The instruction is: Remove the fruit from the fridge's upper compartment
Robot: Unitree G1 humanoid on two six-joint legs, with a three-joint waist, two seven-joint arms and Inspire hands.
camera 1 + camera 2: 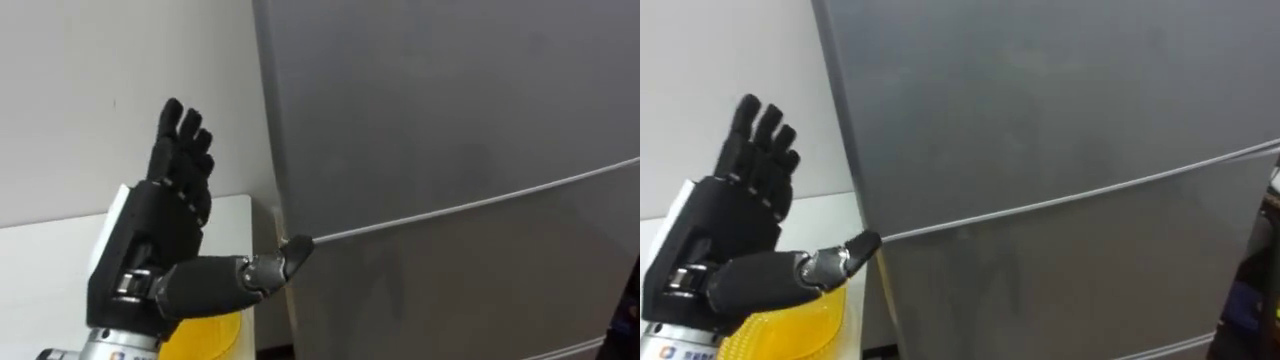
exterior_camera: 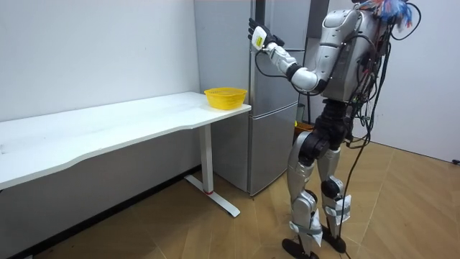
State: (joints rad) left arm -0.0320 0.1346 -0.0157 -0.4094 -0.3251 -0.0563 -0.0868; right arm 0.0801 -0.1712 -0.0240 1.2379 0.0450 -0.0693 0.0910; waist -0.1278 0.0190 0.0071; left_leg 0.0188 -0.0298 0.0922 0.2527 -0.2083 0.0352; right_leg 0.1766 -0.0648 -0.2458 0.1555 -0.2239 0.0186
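Short of fridge edge: left hand thumb, fingers straight; yellow bowl, table beneath.

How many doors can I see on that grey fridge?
2. The upper door sits above the pale seam, the lower door below it, both shut. The left robot hand is short of the seam's edge. Another lower down may be hidden.

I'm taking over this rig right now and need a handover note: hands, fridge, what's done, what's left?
Left robot hand: open, raised in front of the left edge of the upper fridge door, thumb tip short of the seam above the lower door.
Both doors shut.
Yellow bowl sits on the white table beside the fridge.
Done: robot stands at the fridge.
Left: open the upper door, take the item out.
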